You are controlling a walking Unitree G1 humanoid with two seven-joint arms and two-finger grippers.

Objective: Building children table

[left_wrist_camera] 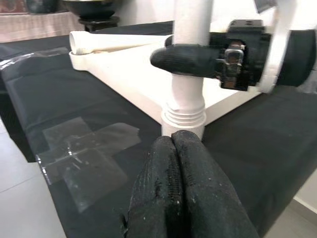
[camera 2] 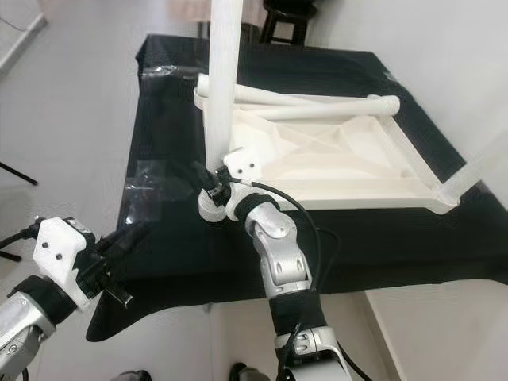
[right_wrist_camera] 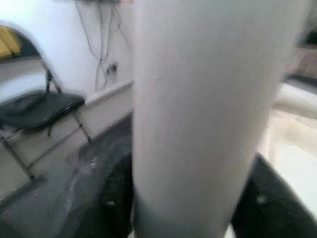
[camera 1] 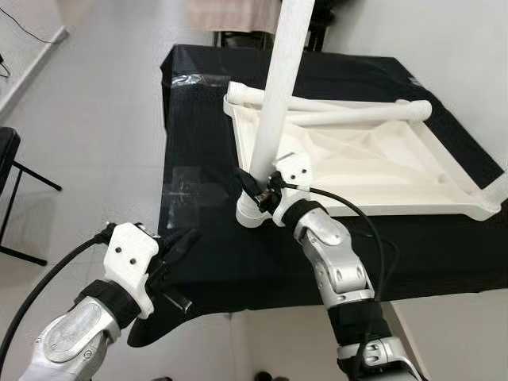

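Observation:
A white children's table top (camera 1: 381, 171) lies upside down on a black-covered table (camera 1: 206, 262). One white leg (camera 1: 278, 95) stands upright in the near-left corner socket (camera 1: 250, 213). My right gripper (camera 1: 254, 190) is shut on this leg just above the socket; its black fingers (left_wrist_camera: 198, 59) wrap the tube, and the leg (right_wrist_camera: 198, 114) looms close in the right wrist view. Two loose legs (camera 1: 341, 111) lie across the far side of the top. Another leg (camera 1: 496, 190) rises at the near-right corner. My left gripper (camera 1: 178, 246) hovers shut and empty near the table's front-left edge, pointing at the socket.
Clear tape patches (camera 1: 186, 182) stick to the black cloth left of the socket. A black folding chair (camera 1: 8, 159) stands on the floor at the far left, and a dark stool (camera 1: 238, 36) stands behind the table. Light floor surrounds the table.

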